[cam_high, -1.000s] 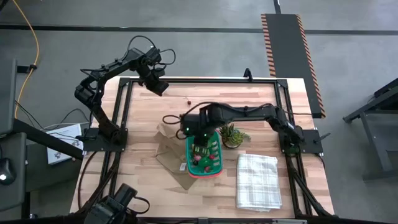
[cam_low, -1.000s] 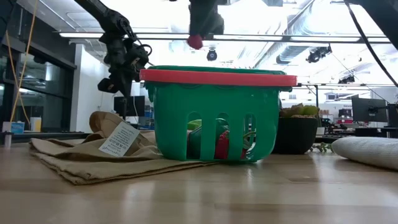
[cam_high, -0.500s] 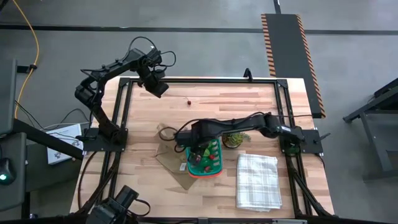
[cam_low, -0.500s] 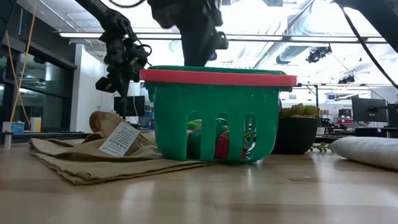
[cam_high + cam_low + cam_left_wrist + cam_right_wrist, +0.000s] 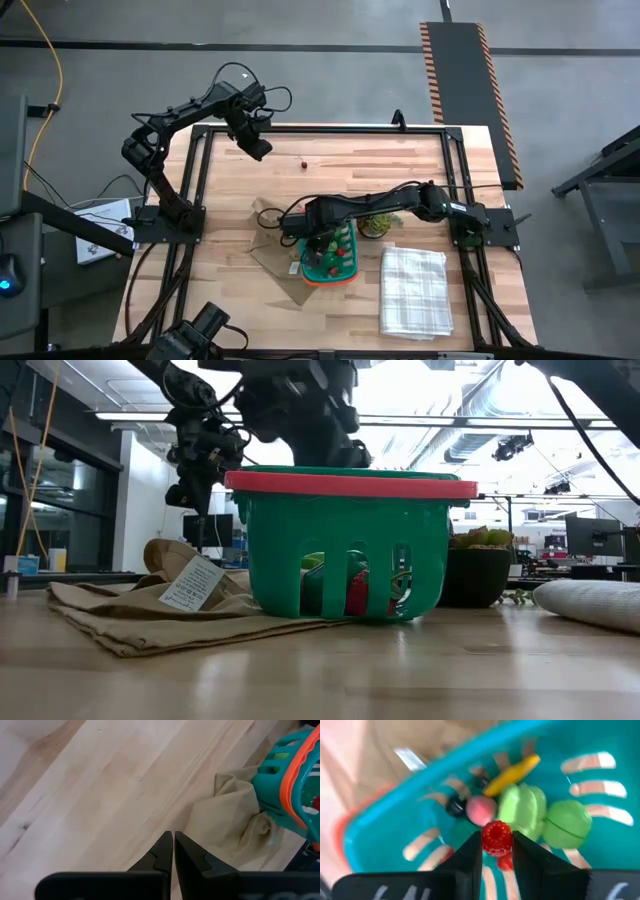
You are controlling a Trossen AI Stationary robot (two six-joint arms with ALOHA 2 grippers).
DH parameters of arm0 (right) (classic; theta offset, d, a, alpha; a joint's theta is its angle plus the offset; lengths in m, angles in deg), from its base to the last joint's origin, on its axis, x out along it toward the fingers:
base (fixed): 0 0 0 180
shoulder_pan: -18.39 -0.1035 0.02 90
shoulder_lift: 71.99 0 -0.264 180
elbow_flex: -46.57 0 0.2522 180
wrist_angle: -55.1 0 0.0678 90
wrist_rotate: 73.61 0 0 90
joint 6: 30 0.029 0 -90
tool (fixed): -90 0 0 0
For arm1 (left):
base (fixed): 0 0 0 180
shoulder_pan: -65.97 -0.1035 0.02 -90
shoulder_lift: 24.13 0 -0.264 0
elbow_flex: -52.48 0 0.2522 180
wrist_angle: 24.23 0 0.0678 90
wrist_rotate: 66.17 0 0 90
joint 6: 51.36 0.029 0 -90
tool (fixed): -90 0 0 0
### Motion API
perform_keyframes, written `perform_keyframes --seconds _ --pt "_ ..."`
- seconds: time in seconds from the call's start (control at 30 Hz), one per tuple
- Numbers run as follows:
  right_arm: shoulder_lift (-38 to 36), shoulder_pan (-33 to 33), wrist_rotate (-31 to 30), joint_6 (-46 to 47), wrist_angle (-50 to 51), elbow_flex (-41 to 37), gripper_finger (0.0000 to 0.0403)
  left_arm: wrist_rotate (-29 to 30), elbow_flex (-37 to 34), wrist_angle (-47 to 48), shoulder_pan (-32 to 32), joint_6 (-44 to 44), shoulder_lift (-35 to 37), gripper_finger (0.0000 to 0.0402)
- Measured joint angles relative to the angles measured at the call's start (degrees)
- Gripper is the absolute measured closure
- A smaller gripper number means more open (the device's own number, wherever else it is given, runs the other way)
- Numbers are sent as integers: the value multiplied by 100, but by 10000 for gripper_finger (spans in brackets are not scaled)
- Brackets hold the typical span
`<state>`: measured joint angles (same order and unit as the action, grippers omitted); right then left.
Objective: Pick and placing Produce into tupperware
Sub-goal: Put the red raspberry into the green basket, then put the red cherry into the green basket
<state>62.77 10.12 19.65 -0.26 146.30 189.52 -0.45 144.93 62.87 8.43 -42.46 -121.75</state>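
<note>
One bumpy red raspberry [image 5: 496, 838] sits pinched between the right gripper [image 5: 497, 851] fingers, low inside the slotted teal tupperware [image 5: 326, 250] with its orange rim, above smooth green pieces [image 5: 542, 817], a yellow curve and what looks like a dark berry. Crumpled brown cloth lies under the tupperware. Left gripper [image 5: 173, 851], fingers together, hangs over bare wood table [image 5: 350, 165].

Readable text: none can be made out in any view.
Paper tag [image 5: 191, 582] on the brown cloth [image 5: 120, 615]: carries small dark print, too fine to read.
Labels, brands, numbers, signs elsewhere: none legible.
</note>
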Motion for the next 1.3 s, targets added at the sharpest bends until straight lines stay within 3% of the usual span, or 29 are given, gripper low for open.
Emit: perform_keyframes --seconds 0.3,0.7,1.03,1.2,1.3 --pt "-9 0 145 358 -139 0 327 374 0 -53 -18 385 0 394" --pt "-11 -2 206 492 -80 0 321 409 -2 -175 -20 481 0 394" --pt "-13 0 273 229 194 81 252 407 -2 -190 -20 565 0 394" --pt "-15 0 28 -95 860 564 246 506 -2 -176 -20 666 0 394" --pt "-400 99 -29 -284 1017 429 245 665 -2 -76 -17 878 0 394"
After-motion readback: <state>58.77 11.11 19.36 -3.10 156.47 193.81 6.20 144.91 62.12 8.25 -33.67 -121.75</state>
